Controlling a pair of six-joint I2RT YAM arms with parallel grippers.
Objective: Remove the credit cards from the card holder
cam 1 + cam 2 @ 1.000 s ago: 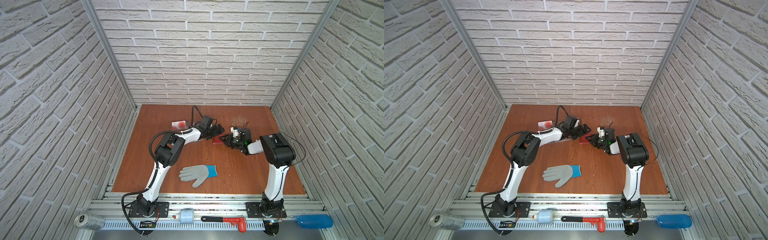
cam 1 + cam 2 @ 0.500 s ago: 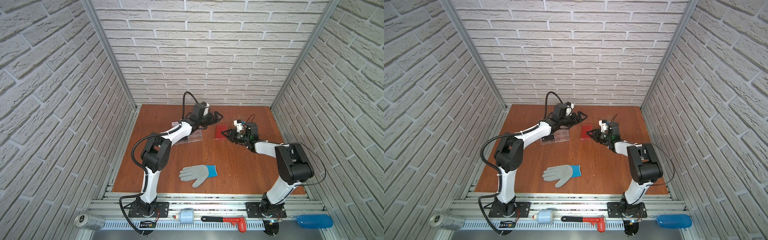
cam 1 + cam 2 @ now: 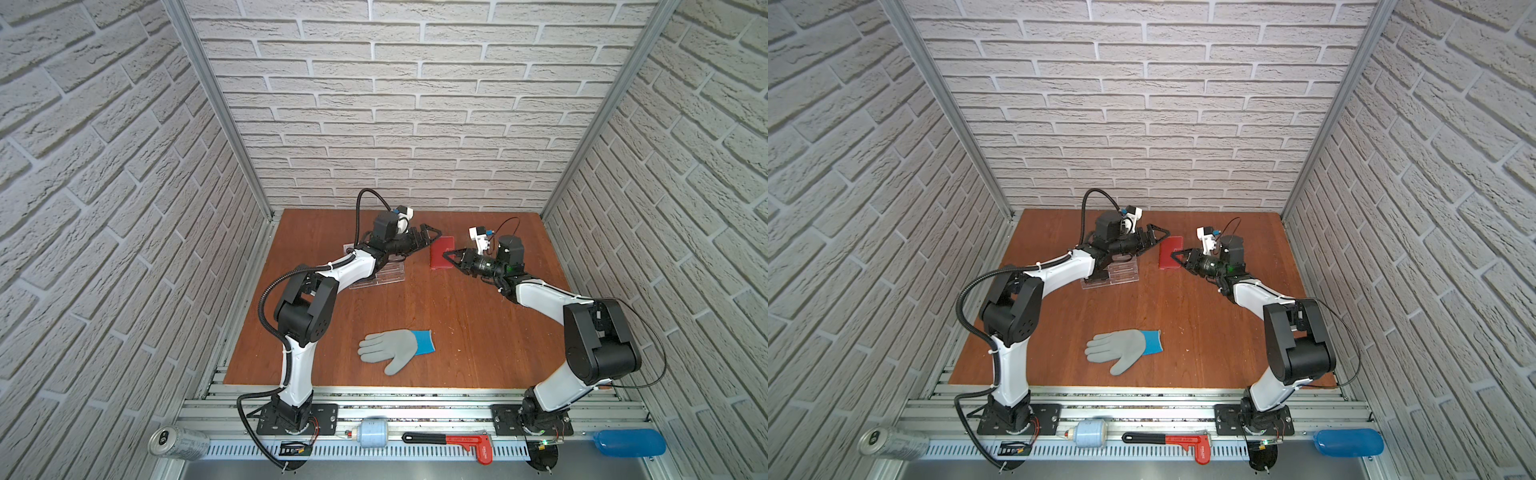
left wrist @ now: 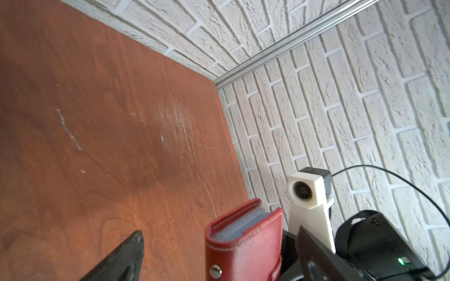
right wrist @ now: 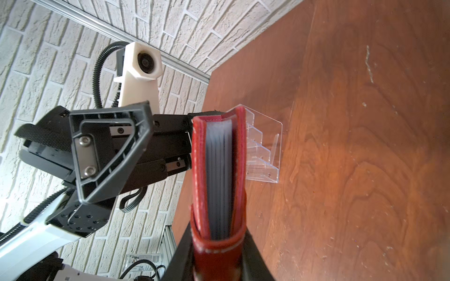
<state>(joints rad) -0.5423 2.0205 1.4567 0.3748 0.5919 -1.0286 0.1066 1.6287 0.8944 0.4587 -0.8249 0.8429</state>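
The card holder (image 3: 441, 253) (image 3: 1170, 254) is a dark red booklet held off the table, closed, with its strap (image 5: 216, 245) wrapped round it. My right gripper (image 3: 448, 256) (image 3: 1178, 254) (image 5: 218, 234) is shut on its strap end, a black finger on each cover. Only grey sleeve edges (image 5: 219, 175) show, so the credit cards are hidden. My left gripper (image 3: 432, 240) (image 3: 1159, 239) (image 4: 219, 233) is open. Its fingers (image 4: 126, 258) stand either side of the card holder (image 4: 243, 245), apart from it. A snap stud (image 4: 215, 271) shows on the cover.
A clear acrylic tiered stand (image 3: 378, 276) (image 3: 1113, 272) (image 5: 263, 150) sits under the left arm. A grey and blue glove (image 3: 395, 347) lies nearer the front. A can (image 3: 178, 442), a red-handled wrench (image 3: 449, 440) and a blue bottle (image 3: 627, 442) lie on the front rail.
Over the last second both arms have risen, the right gripper carrying the card holder up. In the last half second little has moved.
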